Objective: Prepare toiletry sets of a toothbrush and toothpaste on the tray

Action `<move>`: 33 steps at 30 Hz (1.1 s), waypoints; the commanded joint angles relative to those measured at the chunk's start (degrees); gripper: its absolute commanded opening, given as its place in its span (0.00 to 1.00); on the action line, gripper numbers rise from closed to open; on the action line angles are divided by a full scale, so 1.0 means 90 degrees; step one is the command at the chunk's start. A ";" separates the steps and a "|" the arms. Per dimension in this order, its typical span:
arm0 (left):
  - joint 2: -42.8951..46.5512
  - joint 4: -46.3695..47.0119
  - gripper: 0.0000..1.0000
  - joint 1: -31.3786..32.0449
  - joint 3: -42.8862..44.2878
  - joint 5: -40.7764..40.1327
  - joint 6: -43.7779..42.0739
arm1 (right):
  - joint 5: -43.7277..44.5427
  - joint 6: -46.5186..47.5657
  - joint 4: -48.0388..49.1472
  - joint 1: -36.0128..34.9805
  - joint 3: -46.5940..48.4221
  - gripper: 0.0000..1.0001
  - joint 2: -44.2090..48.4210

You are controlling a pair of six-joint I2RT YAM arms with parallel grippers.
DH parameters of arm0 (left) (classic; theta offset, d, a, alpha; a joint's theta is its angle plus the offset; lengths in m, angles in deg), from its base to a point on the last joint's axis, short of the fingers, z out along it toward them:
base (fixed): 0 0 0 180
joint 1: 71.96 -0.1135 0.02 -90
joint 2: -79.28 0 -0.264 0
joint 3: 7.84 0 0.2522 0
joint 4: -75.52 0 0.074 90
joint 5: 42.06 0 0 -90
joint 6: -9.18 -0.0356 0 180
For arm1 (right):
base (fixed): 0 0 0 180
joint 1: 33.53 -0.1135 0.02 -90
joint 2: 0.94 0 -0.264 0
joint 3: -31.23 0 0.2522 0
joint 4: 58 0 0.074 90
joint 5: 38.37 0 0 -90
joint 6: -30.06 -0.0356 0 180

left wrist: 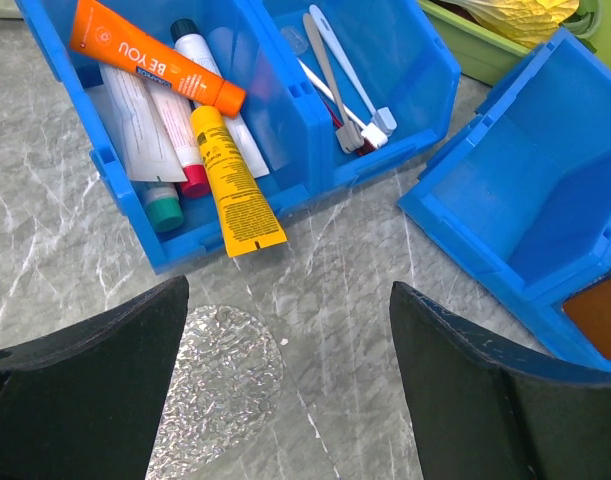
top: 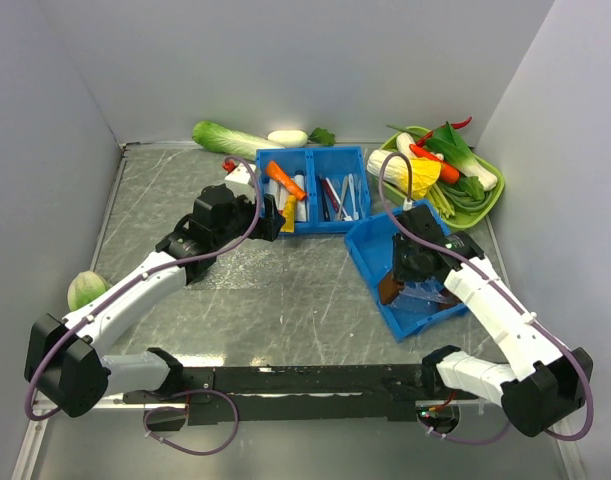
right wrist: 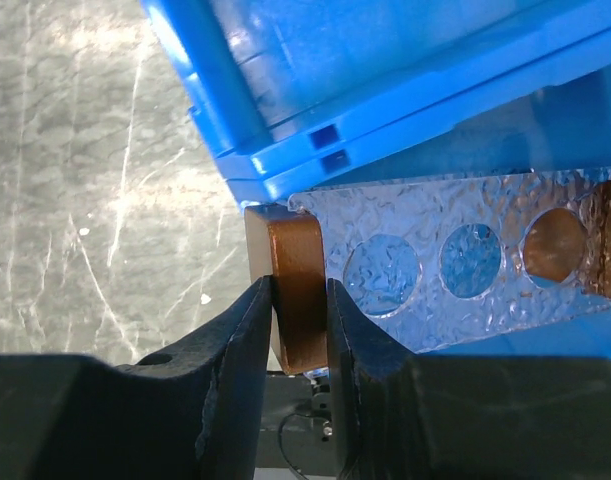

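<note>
Marble tabletop [top: 285, 290] carries one orange toothpaste [left wrist: 155, 55], one yellow toothpaste [left wrist: 235, 185].

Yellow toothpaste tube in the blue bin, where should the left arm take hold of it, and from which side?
Probably its flat crimped tail, approached from the bin's front. The yellow toothpaste tube leans over the front wall of the blue bin with the tail poking out free, while the orange tube crowds its cap end. The open left tool faces that tail.
</note>
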 commanded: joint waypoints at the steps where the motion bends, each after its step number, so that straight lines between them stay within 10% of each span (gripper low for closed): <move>1: -0.0016 0.0091 0.86 -0.0004 0.0275 0.0106 0.0045 | 0.0069 -0.0210 0.0056 -0.0278 0.0367 0.00 -0.0040; 17: -0.0055 0.0062 0.86 0.0006 0.0295 0.0116 0.0055 | 0.0606 -0.0796 -0.0081 -0.1070 0.0484 0.00 -0.0841; 33: -0.0084 0.0042 0.86 0.0006 0.0305 0.0097 0.0046 | 0.0811 -0.1021 -0.0237 -0.1070 0.0455 0.44 -0.0744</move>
